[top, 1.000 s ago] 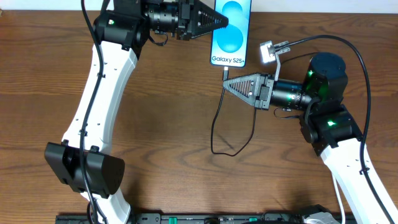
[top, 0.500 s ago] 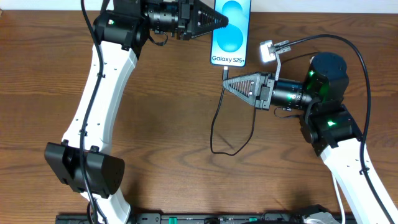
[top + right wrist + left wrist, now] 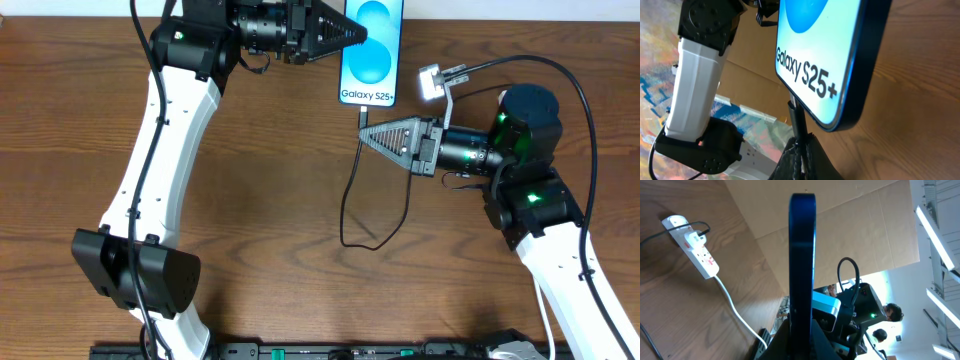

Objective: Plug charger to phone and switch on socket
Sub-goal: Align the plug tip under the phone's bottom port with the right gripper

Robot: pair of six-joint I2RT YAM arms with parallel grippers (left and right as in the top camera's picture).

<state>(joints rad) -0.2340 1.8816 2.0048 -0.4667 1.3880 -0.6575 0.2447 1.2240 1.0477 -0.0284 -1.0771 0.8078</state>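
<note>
The phone [image 3: 370,52] is held in the air above the table, blue screen up. My left gripper [image 3: 352,36] is shut on its left long side; in the left wrist view the phone [image 3: 802,255] stands edge-on between the jaws of this gripper [image 3: 802,330]. My right gripper [image 3: 366,133] is shut on the charger's plug tip [image 3: 362,116], just below the phone's bottom edge. In the right wrist view the plug tip [image 3: 796,117] rises from this gripper [image 3: 799,150] to the phone [image 3: 825,55]; I cannot tell if it is inserted. The socket [image 3: 692,245] lies at the right, beneath my right arm, a white plug head in it.
The charger's black cable [image 3: 345,215] loops down across the brown table between the arms. The socket's white cord [image 3: 735,305] runs toward the table's edge. The right arm's base [image 3: 525,195] stands at the right, the left arm [image 3: 165,150] spans the left side.
</note>
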